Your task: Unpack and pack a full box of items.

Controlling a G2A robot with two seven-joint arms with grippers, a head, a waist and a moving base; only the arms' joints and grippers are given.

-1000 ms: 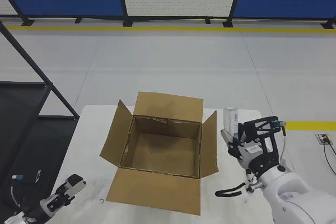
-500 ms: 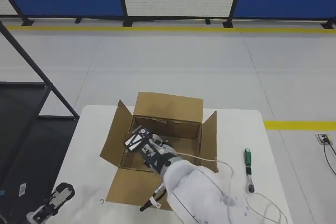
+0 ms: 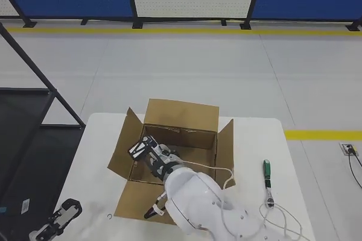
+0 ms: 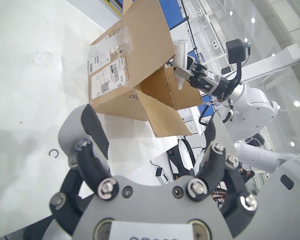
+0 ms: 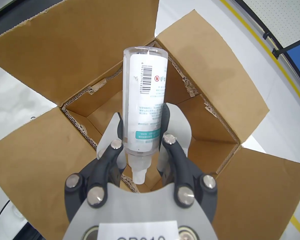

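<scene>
The white table (image 3: 98, 158) is carrying a brown cardboard box (image 3: 182, 114), which is standing with all four flaps folded outward and its mouth facing up. The right gripper (image 5: 143, 118) is hanging over the box's mouth, close to the side wall nearer the left gripper, and its fingers are clamping a clear bottle (image 5: 145, 93) with a white label. The fingers are pressing on both sides of the bottle's body near the nozzle end, so the nozzle is pointing back toward the wrist and the flat base is pointing away from it, toward the box's inside. From the left wrist view the bottle (image 4: 179, 56) is showing above the box's rim. The left gripper (image 4: 150, 123) is hovering well apart from the box, out past the corner of its near flap by the table's edge, with its fingers spread wide and holding nothing. A green-handled tool (image 3: 268, 182) is lying flat on the table beside the box's opposite side flap, apart from it. A small C-shaped ring (image 3: 109, 215) is lying on the table just off the box's near flap
</scene>
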